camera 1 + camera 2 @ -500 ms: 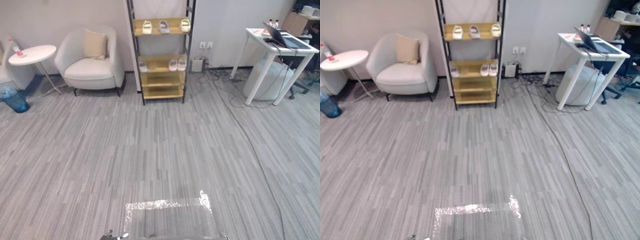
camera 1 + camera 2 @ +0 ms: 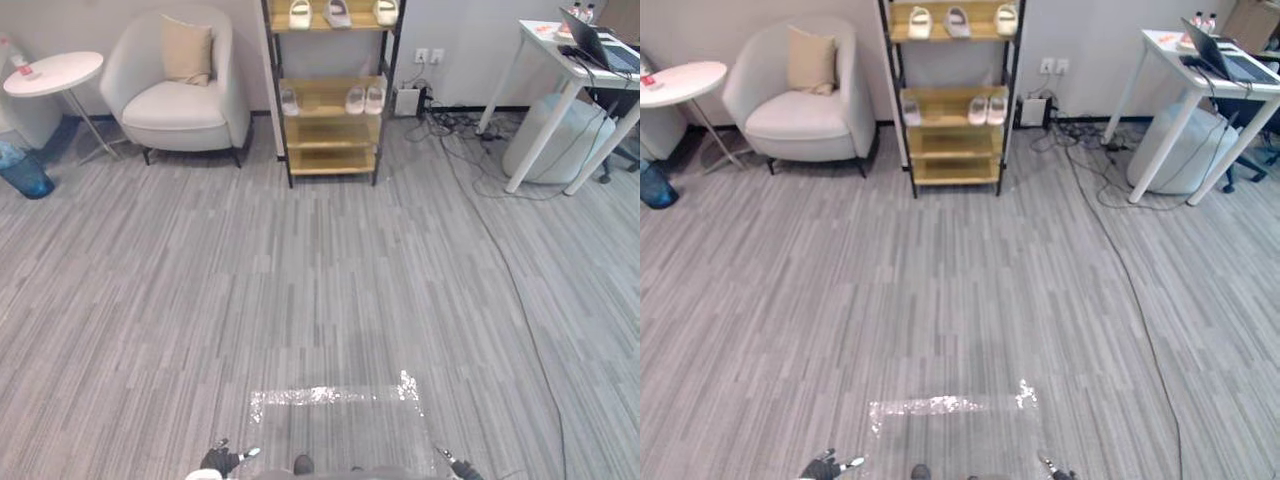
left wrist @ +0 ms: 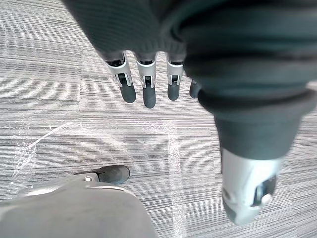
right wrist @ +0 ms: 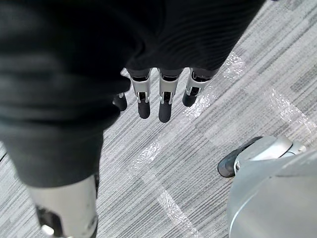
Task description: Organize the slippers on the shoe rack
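A black-framed shoe rack (image 2: 332,118) with wooden shelves stands against the far wall. Three pale slippers (image 2: 337,12) sit apart on its top shelf. On the shelf below, a single slipper (image 2: 289,102) lies at the left and a pair (image 2: 365,98) at the right. The lower shelves hold nothing. My left hand (image 3: 144,85) hangs over the grey floor with straight fingers and holds nothing; it also peeks in at the bottom edge (image 2: 221,461). My right hand (image 4: 161,99) hangs the same way, open and empty, with a fingertip at the bottom edge (image 2: 457,465).
A white armchair (image 2: 178,95) with a beige cushion stands left of the rack, beside a round white side table (image 2: 52,73) and a blue bin (image 2: 24,176). At the right are a white desk (image 2: 578,78), a pale pouf (image 2: 555,138) and floor cables (image 2: 470,150). Shiny tape (image 2: 335,394) marks the floor nearby.
The whole picture has shifted, so the camera has moved: the rack now sits higher and closer. Both hands now peek in at the bottom edge. Nothing on the rack has moved.
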`<state>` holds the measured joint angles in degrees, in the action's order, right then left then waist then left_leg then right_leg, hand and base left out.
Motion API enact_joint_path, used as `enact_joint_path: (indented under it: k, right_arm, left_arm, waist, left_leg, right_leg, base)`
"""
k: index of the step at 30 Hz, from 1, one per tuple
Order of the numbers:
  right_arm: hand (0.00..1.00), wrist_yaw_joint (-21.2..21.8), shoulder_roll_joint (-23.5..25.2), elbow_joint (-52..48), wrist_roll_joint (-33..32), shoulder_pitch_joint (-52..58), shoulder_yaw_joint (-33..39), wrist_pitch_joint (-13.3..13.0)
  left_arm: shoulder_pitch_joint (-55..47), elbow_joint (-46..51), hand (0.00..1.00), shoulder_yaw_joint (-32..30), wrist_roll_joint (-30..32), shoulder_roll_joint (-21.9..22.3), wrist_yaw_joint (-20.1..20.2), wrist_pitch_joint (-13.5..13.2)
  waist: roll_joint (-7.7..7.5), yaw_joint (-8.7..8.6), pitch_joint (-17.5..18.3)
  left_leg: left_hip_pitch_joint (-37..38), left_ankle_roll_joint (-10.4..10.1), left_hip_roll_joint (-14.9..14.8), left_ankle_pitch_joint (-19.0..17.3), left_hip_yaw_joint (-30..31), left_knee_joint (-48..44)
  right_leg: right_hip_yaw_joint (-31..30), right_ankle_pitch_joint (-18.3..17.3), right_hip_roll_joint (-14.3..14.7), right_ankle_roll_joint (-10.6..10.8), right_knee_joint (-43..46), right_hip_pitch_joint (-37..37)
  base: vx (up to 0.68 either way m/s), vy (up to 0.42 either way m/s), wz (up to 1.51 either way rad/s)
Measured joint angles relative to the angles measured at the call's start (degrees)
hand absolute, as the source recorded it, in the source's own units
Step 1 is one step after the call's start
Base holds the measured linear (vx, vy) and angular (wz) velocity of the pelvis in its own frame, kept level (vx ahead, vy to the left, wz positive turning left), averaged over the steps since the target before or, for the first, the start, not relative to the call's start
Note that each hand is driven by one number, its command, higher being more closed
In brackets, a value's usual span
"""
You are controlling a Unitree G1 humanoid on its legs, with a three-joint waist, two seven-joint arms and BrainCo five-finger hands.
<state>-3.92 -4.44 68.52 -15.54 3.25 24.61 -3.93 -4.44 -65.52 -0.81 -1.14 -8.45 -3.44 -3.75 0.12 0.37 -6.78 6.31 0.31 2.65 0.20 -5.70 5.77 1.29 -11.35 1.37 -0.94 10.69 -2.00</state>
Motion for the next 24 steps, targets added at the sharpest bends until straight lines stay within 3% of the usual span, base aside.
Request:
enact_joint_path:
  k: [6,12,16,18,20,23,24]
  right_arm:
    - [0.0,0.03,-0.05,-0.01,6.61,-0.17,-0.24,0.03]
    - [0.0,0.03,-0.07,-0.02,6.65,-0.15,-0.63,0.05]
    - [0.0,0.01,-0.01,-0.05,6.57,-0.17,-1.13,0.06]
    - [0.0,0.07,0.07,-0.1,6.45,-0.08,-2.68,0.01]
    - [0.0,0.03,-0.16,-0.18,5.74,0.5,-2.53,0.02]
    - [0.0,-0.34,-0.17,-0.26,5.33,1.74,-2.92,0.17]
    - [0.0,-0.57,-0.21,-0.24,5.34,1.98,-2.85,0.35]
  left_arm:
    - [0.41,-0.36,0.0,0.05,1.68,0.02,0.17,0.01]
    - [0.49,-0.36,0.0,0.12,2.13,0.01,0.17,0.01]
    - [1.0,-0.35,0.0,0.36,2.13,-0.41,0.15,0.16]
    - [1.79,-0.34,0.0,0.74,2.14,-1.32,0.12,0.24]
    - [2.13,-0.19,0.0,-0.1,2.14,-1.31,0.1,0.29]
    - [2.68,1.31,0.0,-1.8,1.83,-0.57,-0.16,0.31]
    - [2.61,1.33,0.0,-1.8,1.65,-0.39,-0.32,0.3]
  waist:
    - [0.06,0.03,-0.03]
    - [0.02,0.02,-0.05]
    - [-0.77,0.14,-0.71]
    - [-2.24,0.3,-1.27]
    - [-2.44,0.86,-2.28]
    - [-1.47,1.65,-4.2]
    - [-1.15,1.65,-4.09]
  left_leg:
    - [-0.01,-0.01,0.11,0.03,0.31,0.02]
    - [-0.1,-0.15,0.2,0.13,1.32,0.05]
    - [0.66,-1.08,0.7,-0.51,1.03,-0.06]
    - [-2.82,-2.06,1.27,-5.04,-0.17,-7.34]
    - [-9.88,-3.83,-0.73,-11.5,-4.44,-24.48]
    - [-17.52,-2.73,-4.73,-13.76,-9.94,-42.99]
    - [-17.96,-2.92,-5.24,-14.02,-10.51,-42.66]
  right_leg:
    - [0.51,-0.14,-0.16,0.16,0.04,-0.09]
    - [1.28,-0.54,-0.35,0.33,0.34,-0.07]
    - [1.35,-3.13,-1.01,0.19,4.27,0.71]
    - [1.06,-5.86,-2.37,-0.4,8.92,2.88]
    - [0.53,-7.85,-2.37,-1.94,12.19,3.96]
    - [0.53,-9.46,-2.32,-2.78,13.34,1.51]
    - [0.65,-9.64,-2.34,-2.7,13.04,0.95]
  base:
    - [0.02,0.001,0.03]
    - [0.02,-0.003,0.07]
    - [0.02,-0.007,0.03]
    - [-0.02,-0.042,-0.07]
    - [0.01,-0.055,-0.11]
    - [0.05,-0.029,-0.04]
    - [0.13,0.051,0.02]
